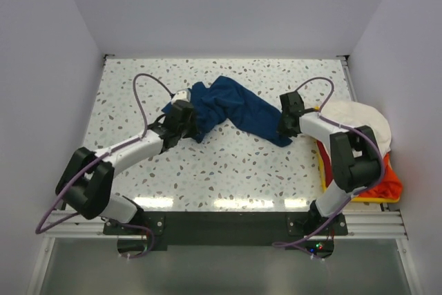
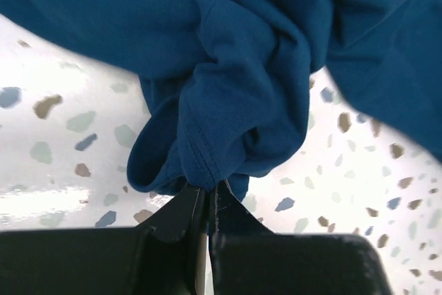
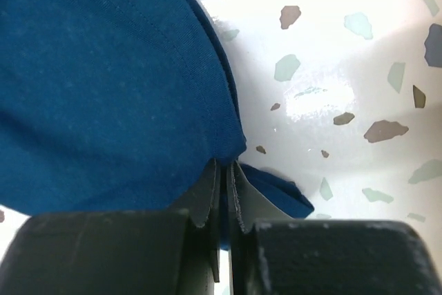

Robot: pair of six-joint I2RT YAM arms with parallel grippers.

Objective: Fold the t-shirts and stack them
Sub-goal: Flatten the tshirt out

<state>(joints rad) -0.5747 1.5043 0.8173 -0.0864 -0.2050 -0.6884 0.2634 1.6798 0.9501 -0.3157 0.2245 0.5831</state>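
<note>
The left gripper (image 2: 207, 195) has its jaws pressed together on a bunched wad of the blue shirt (image 1: 238, 108), with a stitched hem folded into the pinch. The right gripper (image 3: 224, 167) is clamped the same way, but on a flatter, thinner edge of the same shirt.

Between the two grips the shirt lies crumpled in a slanting band across the far middle of the table (image 1: 228, 170), running from left of centre toward the right edge.

The step in hand looks like spreading the shirt flat for folding. To do it well, both arms should rise together and then draw apart evenly, so the cloth opens rather than drags. The left pinch probably holds several layers. If the shirt hangs twisted, it would be better to set it down and take hold again at a single edge or corner.

The cream shirt (image 1: 356, 119) and the orange shirt (image 1: 387, 184) are heaped on the yellow bin (image 1: 323, 170) at the right edge. The right arm sits just beside that heap, so its outward pull should stay clear of it.
</note>
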